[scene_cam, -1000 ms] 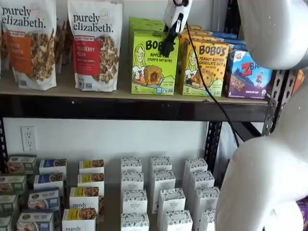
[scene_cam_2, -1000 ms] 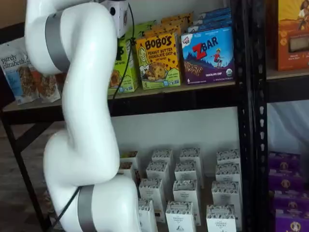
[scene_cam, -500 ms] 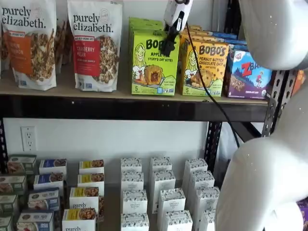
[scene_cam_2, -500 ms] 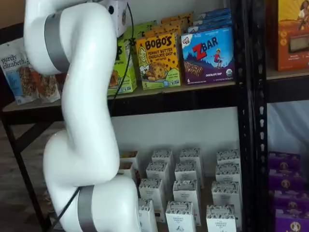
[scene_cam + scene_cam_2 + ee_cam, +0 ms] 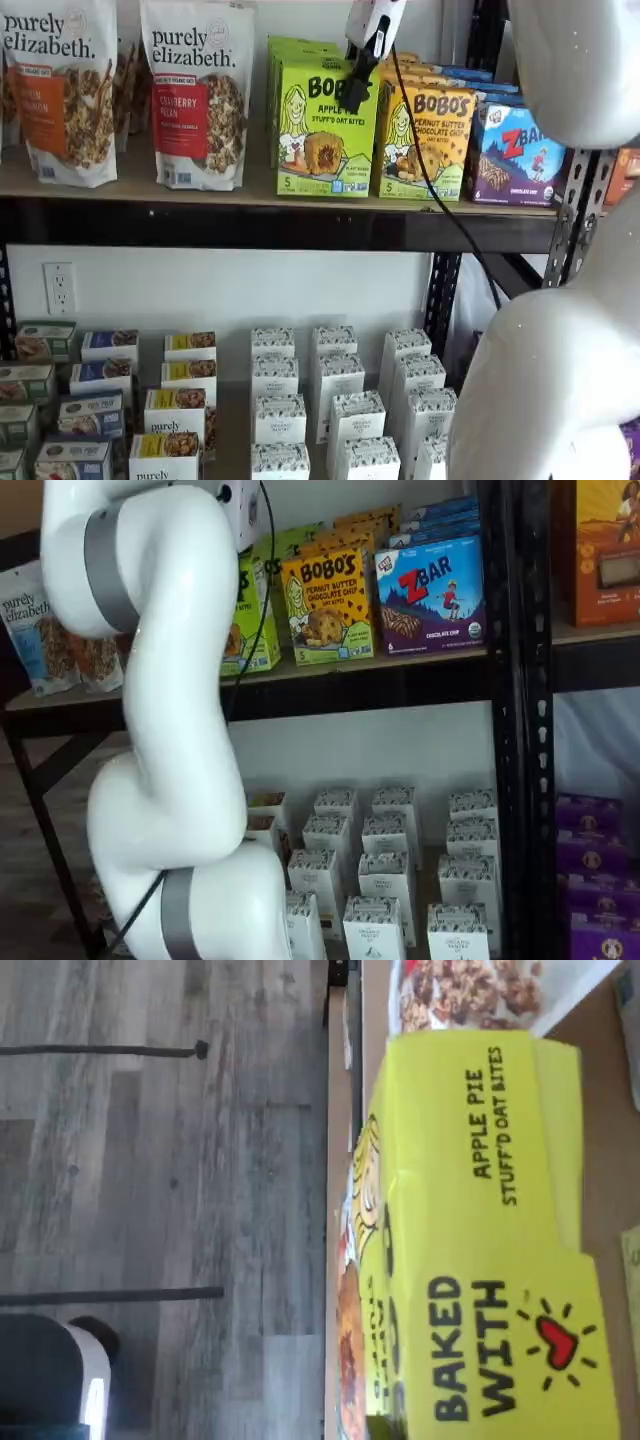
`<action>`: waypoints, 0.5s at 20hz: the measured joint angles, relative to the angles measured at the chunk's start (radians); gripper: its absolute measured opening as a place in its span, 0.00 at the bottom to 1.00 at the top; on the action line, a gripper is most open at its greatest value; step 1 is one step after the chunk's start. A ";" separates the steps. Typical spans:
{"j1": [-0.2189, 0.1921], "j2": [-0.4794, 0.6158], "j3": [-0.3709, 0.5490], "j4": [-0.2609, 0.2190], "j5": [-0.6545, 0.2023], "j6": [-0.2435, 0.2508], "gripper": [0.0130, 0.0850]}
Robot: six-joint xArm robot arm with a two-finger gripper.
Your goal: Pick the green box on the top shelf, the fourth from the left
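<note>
- Gripper [image 5: 353,93], black fingers hanging from white body, sits at top front edge of the green box [image 5: 326,125] in a shelf view; fingers pressed together, apparently pinching box's upper edge, though contact pt itself is hard to make out
- Green box stands on the top shelf [image 5: 250,190], btwn cranberry granola pouch [image 5: 196,90] & yellow Bobo's box [image 5: 425,140]
- Wrist view: box [image 5: 470,1250] fills much of frame's right half w/ "APPLE PIE" side up, at shelf's front edge, wood floor [image 5: 150,1160] below
- Step judged: grasp made, pull-out underway
- Next: draw box straight out clear of neighbours, w/o tipping it
</note>
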 joint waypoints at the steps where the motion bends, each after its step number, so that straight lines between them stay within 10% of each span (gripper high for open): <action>1: 0.000 -0.007 0.004 0.000 0.005 0.001 0.22; 10: -0.001 -0.063 0.052 -0.003 0.042 0.002 0.22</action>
